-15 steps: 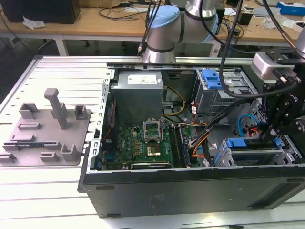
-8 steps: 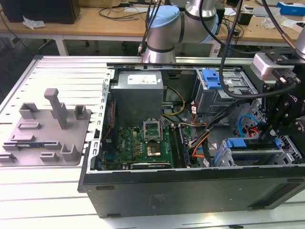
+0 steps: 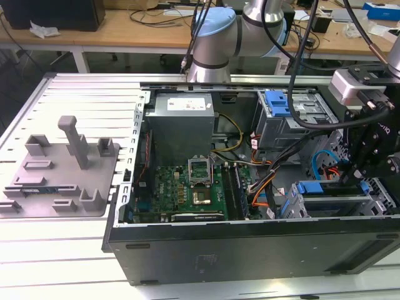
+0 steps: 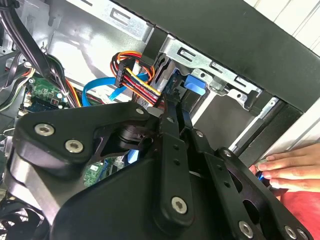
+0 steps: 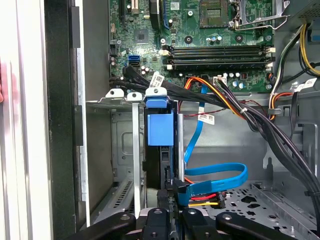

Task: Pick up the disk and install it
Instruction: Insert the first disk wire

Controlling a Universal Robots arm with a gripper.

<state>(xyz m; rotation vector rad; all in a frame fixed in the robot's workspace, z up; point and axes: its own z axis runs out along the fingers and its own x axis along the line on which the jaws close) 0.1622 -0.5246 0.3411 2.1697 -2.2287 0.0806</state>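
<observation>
Lab: cluttered workbenches (image 3: 125, 28), robot arm (image 3: 215, 37)

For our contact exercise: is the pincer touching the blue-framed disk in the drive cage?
Cannot tell: in the first wrist view the pincer overlaps the disk, hiding any gap.

My black gripper (image 4: 172, 117) reaching into the open computer case (image 4: 225, 30) toward a blue-tabbed drive bay (image 4: 194, 84), beside orange-red cables (image 4: 131, 75), a green board (image 4: 45, 92), a person's hand (image 4: 292, 167).

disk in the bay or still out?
In. The disk stands on edge inside the drive cage, with the gripper at its outer edge.
</observation>
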